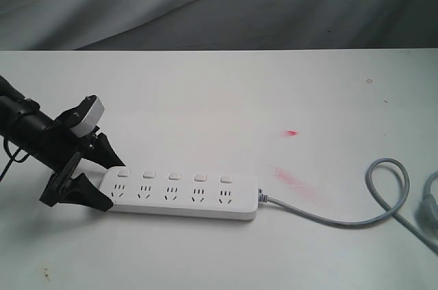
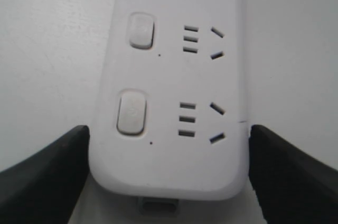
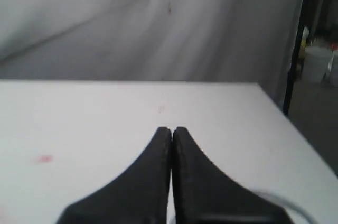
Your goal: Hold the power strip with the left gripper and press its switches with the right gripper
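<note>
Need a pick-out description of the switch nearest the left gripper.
On the white table lies a long white power strip, one end between the black fingers of the left gripper. Five small white switches run along its far edge. Yours is the end switch beside the gripper, farthest from the grey cord.

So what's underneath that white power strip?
The power strip lies flat on the white table, and that is all that shows beneath it. Its underside and the patch of table it covers are hidden, so anything there cannot be seen.
</note>
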Tool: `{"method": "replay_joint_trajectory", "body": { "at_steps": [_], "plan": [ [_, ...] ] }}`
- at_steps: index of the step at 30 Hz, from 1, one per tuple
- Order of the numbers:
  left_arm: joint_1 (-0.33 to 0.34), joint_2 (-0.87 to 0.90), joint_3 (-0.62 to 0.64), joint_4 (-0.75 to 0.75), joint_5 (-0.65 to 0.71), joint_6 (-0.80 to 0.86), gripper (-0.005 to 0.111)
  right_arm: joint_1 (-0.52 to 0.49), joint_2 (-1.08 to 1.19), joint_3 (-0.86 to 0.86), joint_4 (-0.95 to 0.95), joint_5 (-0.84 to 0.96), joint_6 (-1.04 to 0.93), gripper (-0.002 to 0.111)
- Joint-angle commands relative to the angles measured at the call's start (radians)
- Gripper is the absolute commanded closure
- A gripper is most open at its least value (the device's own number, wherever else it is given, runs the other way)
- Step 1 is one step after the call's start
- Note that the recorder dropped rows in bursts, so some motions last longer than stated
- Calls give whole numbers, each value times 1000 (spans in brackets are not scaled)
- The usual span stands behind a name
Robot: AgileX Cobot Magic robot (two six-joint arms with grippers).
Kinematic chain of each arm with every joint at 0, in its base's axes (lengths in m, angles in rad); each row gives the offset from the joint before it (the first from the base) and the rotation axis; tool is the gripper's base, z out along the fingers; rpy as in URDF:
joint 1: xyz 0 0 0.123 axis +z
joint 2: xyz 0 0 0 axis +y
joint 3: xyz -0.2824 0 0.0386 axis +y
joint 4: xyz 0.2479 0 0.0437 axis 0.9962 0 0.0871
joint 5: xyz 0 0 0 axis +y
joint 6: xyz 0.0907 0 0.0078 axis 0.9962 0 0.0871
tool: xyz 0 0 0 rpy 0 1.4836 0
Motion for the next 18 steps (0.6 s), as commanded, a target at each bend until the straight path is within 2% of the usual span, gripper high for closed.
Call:
{"method": "replay_joint_trajectory", "body": {
  "at_steps": [1, 9, 14, 16, 18],
  "plan": [
    [-3, -1, -2, 20, -8, 4, 66, -4, -6, 3, -12, -335, -5, 108],
    [-3, -1, -2, 20, -8, 4, 66, -4, -6, 3, -3, -619, 12, 108],
    [-3, -1, -2, 20, -8, 4, 66, -4, -6, 3, 21, -842, 227, 108],
    [-3, -1, -2, 20, -11, 4, 66, -4, -6, 3, 124, -944, 262, 108],
    [-3, -1, -2, 20, -15, 4, 66, -4, -6, -3, 333, -963, 351, 108]
  ]
}}
